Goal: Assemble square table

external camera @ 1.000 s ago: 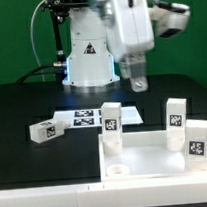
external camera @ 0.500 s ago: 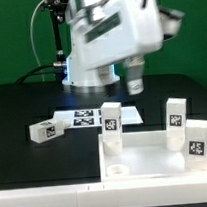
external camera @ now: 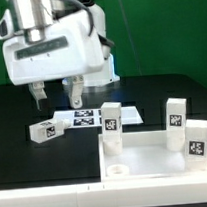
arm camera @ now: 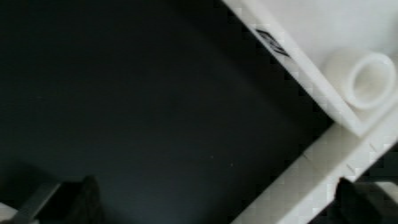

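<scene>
Gripper: the two-finger gripper [external camera: 56, 93] hangs spread wide, nothing between its fingers, above the black table's [external camera: 24, 137] far part, towards the exterior view's left.
Surface: matte black table, green wall behind; the flat marker board [external camera: 87, 118] lies mid-table.
Tabletop: the white plastic square tray-like tabletop [external camera: 155, 153] sits at the near edge, well apart from the gripper.
Legs: one chunky white tagged leg [external camera: 40, 132] lies near the gripper; three stand in the tabletop's corners.
Wrist view: a round socket [arm camera: 365, 78] shows.
</scene>
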Motion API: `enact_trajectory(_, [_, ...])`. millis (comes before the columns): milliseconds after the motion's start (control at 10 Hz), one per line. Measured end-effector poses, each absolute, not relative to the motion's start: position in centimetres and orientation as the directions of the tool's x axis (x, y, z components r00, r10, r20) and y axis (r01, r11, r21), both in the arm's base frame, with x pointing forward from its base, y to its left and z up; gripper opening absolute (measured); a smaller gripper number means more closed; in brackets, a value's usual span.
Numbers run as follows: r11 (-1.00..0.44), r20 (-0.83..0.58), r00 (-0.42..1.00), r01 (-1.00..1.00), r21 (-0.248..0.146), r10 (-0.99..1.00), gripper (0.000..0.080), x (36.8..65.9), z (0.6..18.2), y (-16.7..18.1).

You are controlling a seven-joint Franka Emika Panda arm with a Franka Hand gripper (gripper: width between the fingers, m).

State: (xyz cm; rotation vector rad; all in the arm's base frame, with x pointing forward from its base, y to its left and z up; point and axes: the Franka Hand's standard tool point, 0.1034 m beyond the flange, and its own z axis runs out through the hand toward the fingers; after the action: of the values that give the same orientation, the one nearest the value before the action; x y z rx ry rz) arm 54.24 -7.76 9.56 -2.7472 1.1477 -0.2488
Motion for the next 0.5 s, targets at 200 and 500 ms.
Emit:
enact_trajectory(200, [-0.684,0.061,0.689,-0.700,-0.206,-0.723,0.0649,54.1,9.5,-8.2])
enact_trajectory(500, [-0.676,-0.087,0.698,-0.712,-0.189,-0.711,0.0649,51.4,7.9,-9.7])
